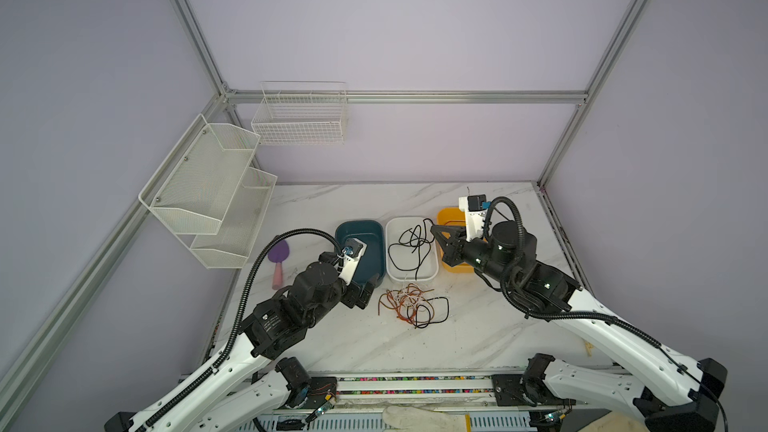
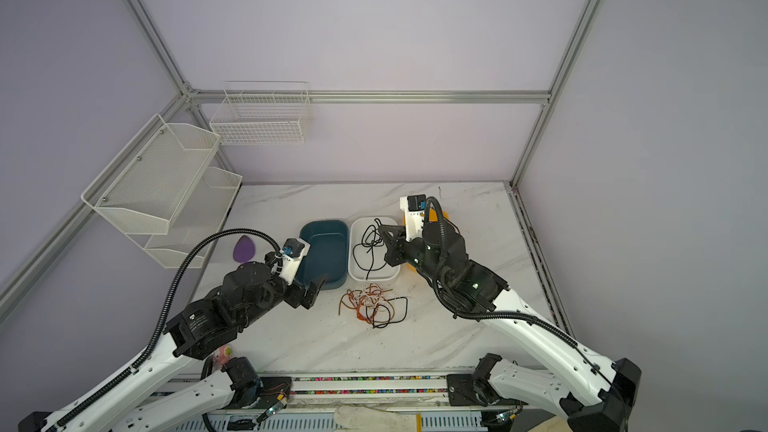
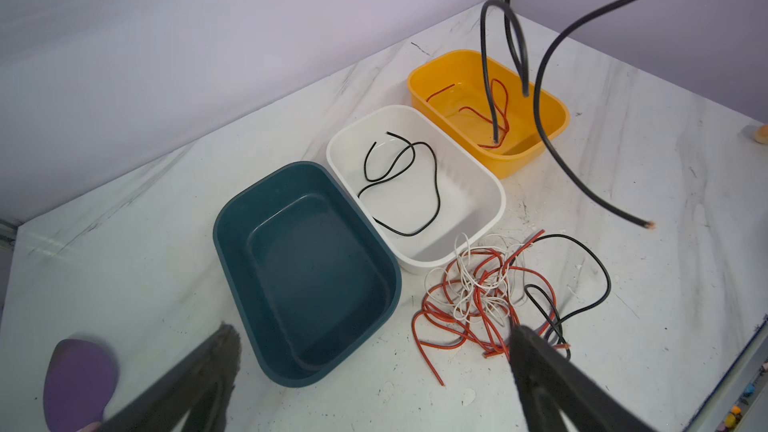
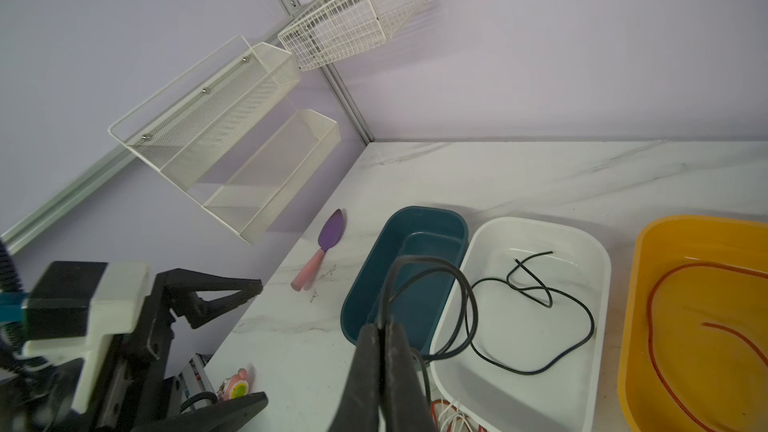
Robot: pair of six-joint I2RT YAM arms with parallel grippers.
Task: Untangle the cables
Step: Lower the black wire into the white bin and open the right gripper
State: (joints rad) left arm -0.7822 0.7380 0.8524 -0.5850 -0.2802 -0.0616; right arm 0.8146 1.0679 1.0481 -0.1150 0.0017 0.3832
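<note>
Marble table (image 1: 457, 338) bare at front. L pincer (image 1: 368, 292) wide by teal bin (image 1: 359, 224) edge; R pincer (image 4: 384, 328) clamps black cable (image 3: 538, 97).

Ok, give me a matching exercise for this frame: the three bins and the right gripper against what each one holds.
Things:
1 teal bin
2 white bin
3 yellow bin
4 right gripper

Holds:
A orange-red cable
B nothing
C hanging black cable, pinched
D loose black cable lying inside

Pairs: 1-B; 2-D; 3-A; 4-C
</note>
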